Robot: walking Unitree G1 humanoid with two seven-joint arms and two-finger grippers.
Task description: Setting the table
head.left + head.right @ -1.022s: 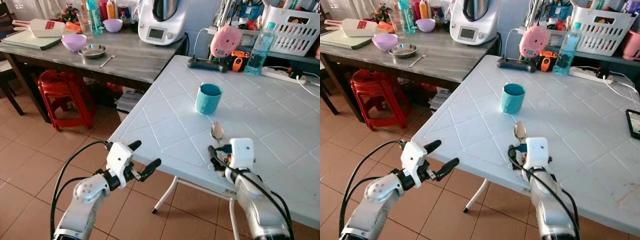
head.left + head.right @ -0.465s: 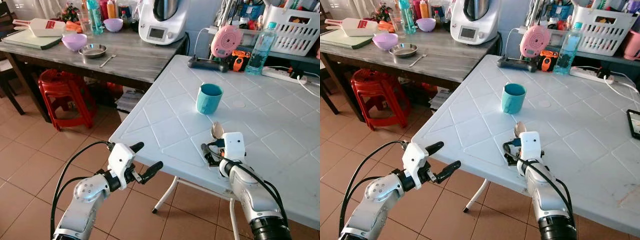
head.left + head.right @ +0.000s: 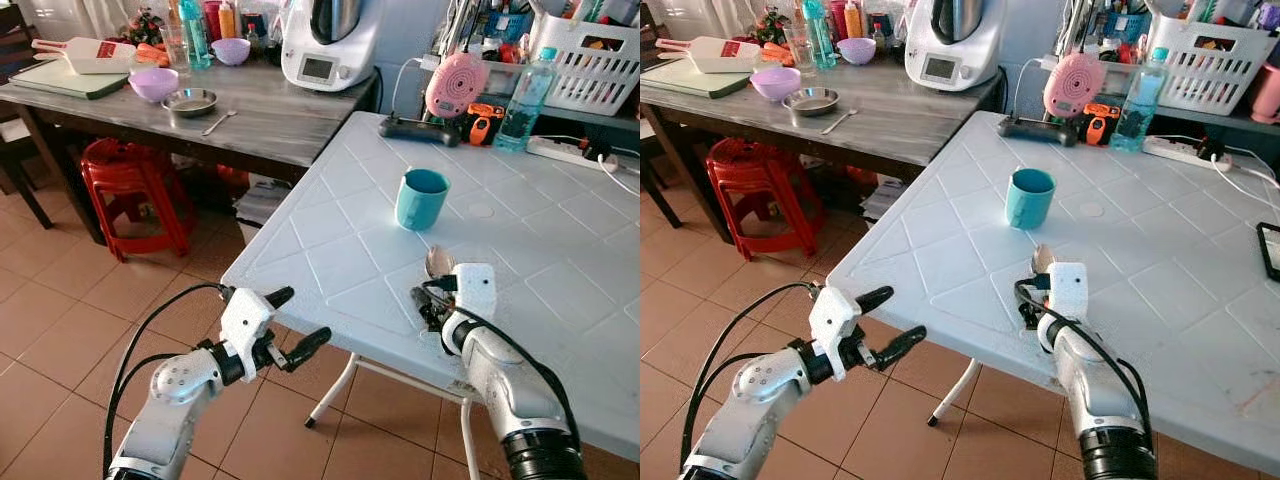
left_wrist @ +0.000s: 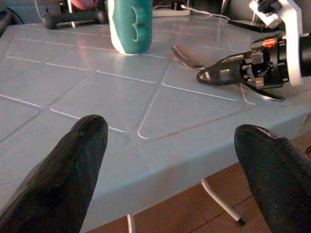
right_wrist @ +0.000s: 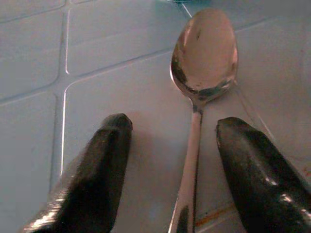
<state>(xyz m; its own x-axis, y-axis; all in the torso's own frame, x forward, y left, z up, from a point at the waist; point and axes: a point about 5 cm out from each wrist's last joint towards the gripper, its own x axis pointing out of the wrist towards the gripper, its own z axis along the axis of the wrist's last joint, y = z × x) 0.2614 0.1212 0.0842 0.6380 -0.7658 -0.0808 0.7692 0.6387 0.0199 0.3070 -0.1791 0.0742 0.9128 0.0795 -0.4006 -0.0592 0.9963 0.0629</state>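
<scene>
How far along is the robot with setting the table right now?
Done: a teal plastic cup stands on the white plastic table, and a shiny metal spoon lies on the table near it. In hand: nothing; the right gripper sits open astride the spoon's handle. The left gripper hangs open off the table's edge. No plate is on this table yet.

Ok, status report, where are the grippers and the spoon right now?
Right gripper open, fingers either side of the spoon handle on the white table. Left gripper open, off the table edge. Teal cup beyond the spoon, not obstructing.
</scene>
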